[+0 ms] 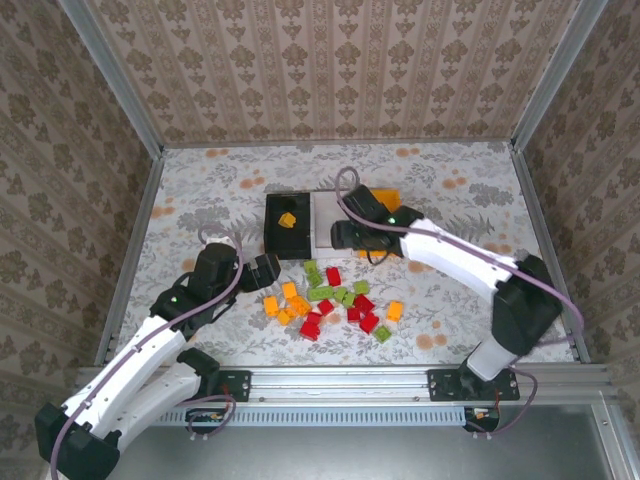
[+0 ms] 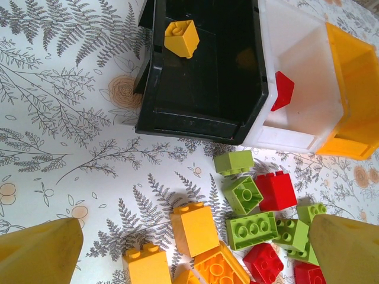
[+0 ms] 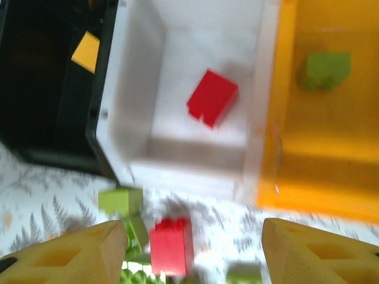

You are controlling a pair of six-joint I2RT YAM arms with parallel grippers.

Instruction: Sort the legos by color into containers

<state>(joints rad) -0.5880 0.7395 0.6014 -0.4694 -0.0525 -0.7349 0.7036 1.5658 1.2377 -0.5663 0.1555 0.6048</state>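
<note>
**Sorting station: both claws released, three bricks in the bins**

The left claw is found released, its jaws spread wide with nothing held. It is positioned well above the bench, at the left edge of the loose legos. The right claw is seen with its jaws parted and empty, placed above the near wall of the white bin.

The three containers are joined in a row at mid-bench: the black bin on the left, the white bin in the middle, and the orange-yellow bin on the right. One orange-yellow brick is noted in the black bin. One red brick is recorded on the floor of the white bin, and one light green brick in the orange-yellow bin.

The loose legos, in red, light green and orange-yellow, are clustered on the bench just in front of the bins.
</note>
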